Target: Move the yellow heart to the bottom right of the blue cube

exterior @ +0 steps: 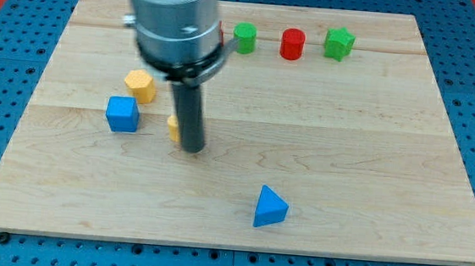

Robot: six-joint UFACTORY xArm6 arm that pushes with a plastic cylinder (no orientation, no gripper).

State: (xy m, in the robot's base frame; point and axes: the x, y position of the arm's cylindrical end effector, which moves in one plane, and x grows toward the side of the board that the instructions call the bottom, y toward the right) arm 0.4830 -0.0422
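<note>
Tip against the yellow heart

My tip (pixel 192 149), a bare rod, touched the yellow heart (pixel 172 128) at its left; the blue cube (pixel 123 114) sat farther left, so a short, slow nudge suited.

Two blue (pixel 123 114), two yellow (pixel 139 84), two green (pixel 244 37), two red (pixel 292 45)

Wooden board (pixel 371 160) lying on a pegboard surface (pixel 5 64). Cube (pixel 123 114) toward the view's left; hexagonal block (pixel 140 85) just above and right of it, apart. Partly hidden block (pixel 173 128), shape not discernible, right of the cube, touching the left side of the rod, whose end, my tip (pixel 192 150), rests on the board. Triangular block (pixel 270 208) well apart toward the view's bottom. Along the view's top, left to right: partly hidden block, cylinder (pixel 244 37), cylinder (pixel 292 44), star-shaped block (pixel 339 43).
</note>
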